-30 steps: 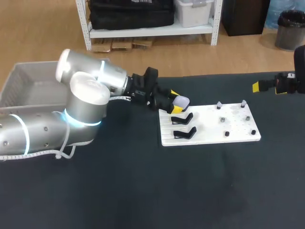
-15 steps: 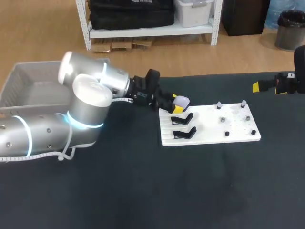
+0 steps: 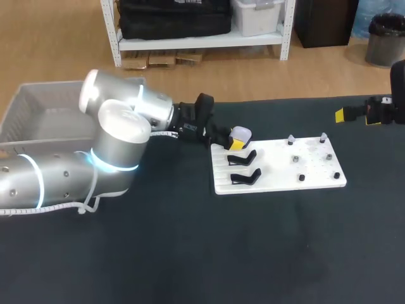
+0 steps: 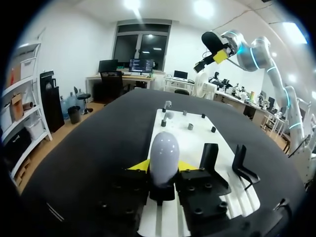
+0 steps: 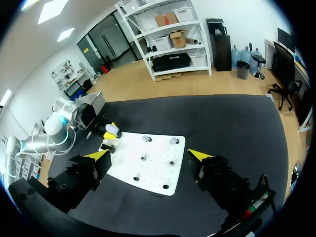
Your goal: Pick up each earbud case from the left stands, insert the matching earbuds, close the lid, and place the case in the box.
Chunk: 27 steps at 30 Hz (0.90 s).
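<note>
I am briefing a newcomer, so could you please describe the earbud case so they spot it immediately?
On the black table lies a flat white board. At its left end, beside two empty black stands, the left gripper is shut on a pale lilac, egg-shaped earbud case. Nothing else there is smooth, rounded and light.

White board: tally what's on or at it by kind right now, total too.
Earbud case: 1, held in the left gripper
Black stands: 3, two empty
Small posts: 6
Earbuds: 2, on posts
Total: 12
</note>
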{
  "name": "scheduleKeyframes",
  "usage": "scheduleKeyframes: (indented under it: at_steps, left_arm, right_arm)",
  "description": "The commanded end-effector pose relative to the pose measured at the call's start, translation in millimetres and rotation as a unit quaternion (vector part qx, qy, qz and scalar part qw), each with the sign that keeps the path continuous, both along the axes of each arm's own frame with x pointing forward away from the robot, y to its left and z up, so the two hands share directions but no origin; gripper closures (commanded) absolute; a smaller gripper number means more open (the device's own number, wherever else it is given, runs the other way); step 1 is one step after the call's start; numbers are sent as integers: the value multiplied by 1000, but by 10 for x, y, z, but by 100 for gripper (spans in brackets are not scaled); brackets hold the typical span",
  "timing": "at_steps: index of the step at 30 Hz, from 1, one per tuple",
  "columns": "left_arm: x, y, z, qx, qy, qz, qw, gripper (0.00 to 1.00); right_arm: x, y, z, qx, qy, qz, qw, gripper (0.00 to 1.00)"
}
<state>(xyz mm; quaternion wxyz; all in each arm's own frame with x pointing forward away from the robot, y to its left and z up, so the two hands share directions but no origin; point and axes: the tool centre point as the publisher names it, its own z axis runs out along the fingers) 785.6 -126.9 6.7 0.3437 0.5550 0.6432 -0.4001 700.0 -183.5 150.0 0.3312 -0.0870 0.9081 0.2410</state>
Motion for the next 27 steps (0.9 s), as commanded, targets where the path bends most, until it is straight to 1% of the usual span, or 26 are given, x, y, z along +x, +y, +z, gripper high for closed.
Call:
scheduleKeyframes:
  at_steps: [1,7,14,17,19,22,23,27]
  left_arm:
    - [17,-4,-8,0,2,-3,1000,100]
    - [16,5,18,0,0,-2,1000,100]
    - [60,39,145,-3,-15,5,1000,100]
    - [87,76,184,-5,-16,15,1000,100]
    - [80,101,246,-8,-17,20,1000,100]
    - [23,101,350,-11,-23,24,999,100]
    - [5,99,378,-6,-25,32,999,100]
    - [-73,106,493,-12,-30,40,999,100]
  right_arm:
    - [4,-6,-4,1,0,1,1000,0]
    - [4,-6,-4,1,0,1,1000,0]
    - [4,-6,-4,1,0,1,1000,0]
    - [4,-6,-4,1,0,1,1000,0]
    - [4,-6,-4,1,0,1,1000,0]
    - [4,-6,-4,1,0,1,1000,0]
    - [9,52,-23,-3,4,2,1000,0]
    - [33,307,-81,-12,14,22,1000,0]
